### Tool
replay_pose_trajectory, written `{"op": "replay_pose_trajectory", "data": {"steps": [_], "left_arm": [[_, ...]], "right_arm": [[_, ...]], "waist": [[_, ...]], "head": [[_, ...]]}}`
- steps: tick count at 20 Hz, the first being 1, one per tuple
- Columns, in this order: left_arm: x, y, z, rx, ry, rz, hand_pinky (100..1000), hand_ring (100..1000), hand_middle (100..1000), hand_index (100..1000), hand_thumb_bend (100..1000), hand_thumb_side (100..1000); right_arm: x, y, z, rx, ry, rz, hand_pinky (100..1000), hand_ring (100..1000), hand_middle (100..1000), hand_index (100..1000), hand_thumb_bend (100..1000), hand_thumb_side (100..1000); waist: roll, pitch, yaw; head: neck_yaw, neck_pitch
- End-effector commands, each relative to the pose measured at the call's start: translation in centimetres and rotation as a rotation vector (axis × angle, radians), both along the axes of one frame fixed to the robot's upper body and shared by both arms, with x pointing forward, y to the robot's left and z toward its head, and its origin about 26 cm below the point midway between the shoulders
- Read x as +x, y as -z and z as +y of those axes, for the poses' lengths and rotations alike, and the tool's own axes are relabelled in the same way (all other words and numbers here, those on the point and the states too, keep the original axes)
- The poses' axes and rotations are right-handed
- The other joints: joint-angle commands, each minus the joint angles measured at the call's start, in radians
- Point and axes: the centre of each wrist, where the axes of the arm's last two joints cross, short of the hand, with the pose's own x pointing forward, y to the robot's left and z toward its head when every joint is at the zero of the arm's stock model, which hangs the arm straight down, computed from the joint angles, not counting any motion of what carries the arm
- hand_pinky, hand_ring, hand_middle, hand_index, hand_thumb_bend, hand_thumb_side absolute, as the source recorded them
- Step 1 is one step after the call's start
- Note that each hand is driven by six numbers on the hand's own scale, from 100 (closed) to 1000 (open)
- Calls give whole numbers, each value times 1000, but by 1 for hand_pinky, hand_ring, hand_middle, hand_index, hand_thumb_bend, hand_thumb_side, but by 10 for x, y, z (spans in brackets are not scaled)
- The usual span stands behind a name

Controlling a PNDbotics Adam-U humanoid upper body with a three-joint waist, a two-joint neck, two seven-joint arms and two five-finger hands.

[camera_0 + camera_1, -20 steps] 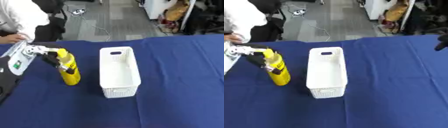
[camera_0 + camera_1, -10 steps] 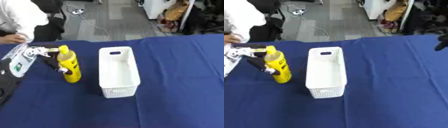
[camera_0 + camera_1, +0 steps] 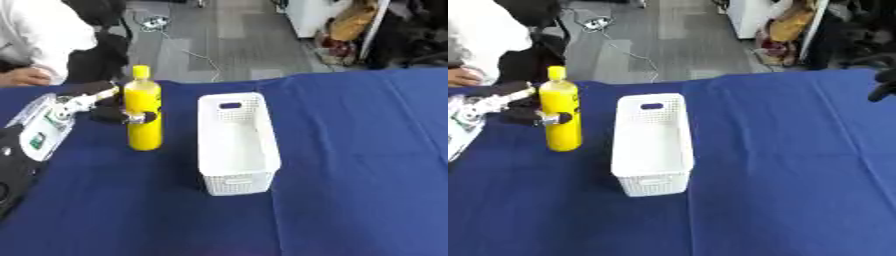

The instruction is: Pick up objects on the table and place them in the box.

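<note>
Our left hand [image 3: 105,107] fingers curled round upright yellow bottle [image 3: 143,116], left of white box [image 3: 238,145]; right hand [image 3: 883,85] fingers unclear.

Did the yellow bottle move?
Yes. The left hand holds the bottle, now upright and farther back than a second ago, when it leaned.

A lab or office — grey carpet tiles [image 3: 188,50], floor cables [image 3: 153,22].
</note>
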Motion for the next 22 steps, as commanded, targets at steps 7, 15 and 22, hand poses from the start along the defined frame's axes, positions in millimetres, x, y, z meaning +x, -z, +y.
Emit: {"op": "replay_pose_trajectory", "data": {"steps": [7, 15, 22], "left_arm": [[-8, -29, 2, -102, 15, -166, 100, 100, 100, 300, 213, 749], [-24, -60, -11, -152, 86, -257, 100, 100, 100, 290, 214, 742], [-44, -87, -34, -167, 177, -300, 100, 100, 100, 258, 214, 741]], "right_arm": [[-3, -10, -1, -14, 3, -34, 449, 555, 550, 884, 111, 907], [-3, -9, -3, -19, 11, -31, 450, 555, 550, 885, 111, 907], [-4, -8, -5, -29, 19, -24, 450, 555, 550, 886, 113, 906]], "waist": [[1, -15, 8], [4, -18, 18], [6, -21, 28]], "head": [[-5, -14], [-11, -17], [-13, -18]]}}
